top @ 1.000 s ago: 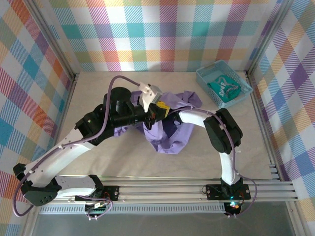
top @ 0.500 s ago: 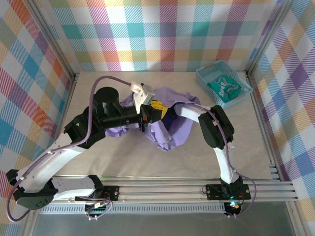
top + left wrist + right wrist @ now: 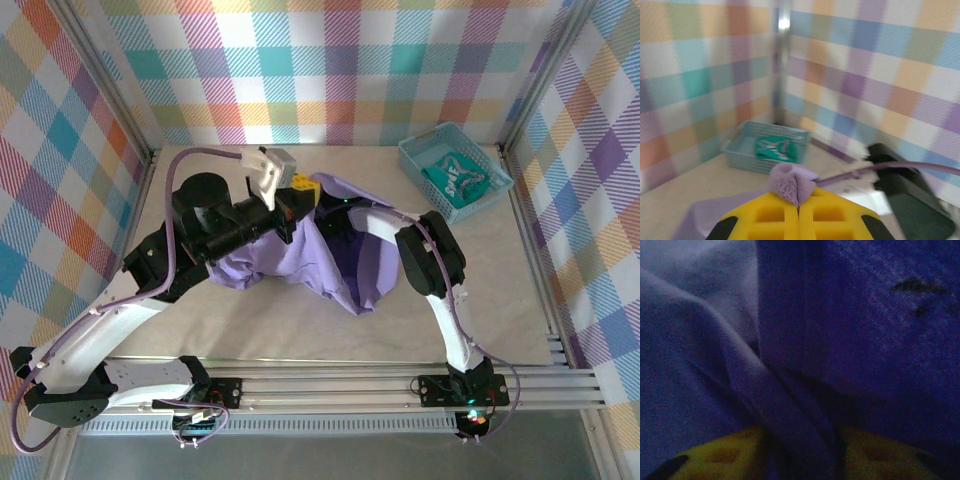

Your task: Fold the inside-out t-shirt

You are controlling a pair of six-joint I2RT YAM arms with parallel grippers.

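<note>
Where the left arm [image 3: 150, 290] reaches in from the near left corner, its dark forearm lies over the left end of the t-shirt [image 3: 290, 260]. The left gripper [image 3: 300, 188] is raised at the middle of the table [image 3: 500, 290]; in the left wrist view its yellow fingers [image 3: 770, 217] press flat together on a small pinch of lavender cloth [image 3: 790, 184]. From that pinch the t-shirt hangs and spreads toward the near side. Its long axis runs left to right across the table, and one lobe droops toward the near right. Which end is neck or hem I cannot tell, since the cloth is bunched.

Just right of the left gripper, the right arm [image 3: 430, 262] reaches into the open shirt, whose right part shows around it. In the dark right wrist view, the right gripper [image 3: 800, 455] has a thick fold of the same cloth filling the gap between its yellow pads [image 3: 720, 457].

A teal basket [image 3: 420, 160] sits well apart in the far right corner, holding a teal-green garment [image 3: 462, 180].
</note>
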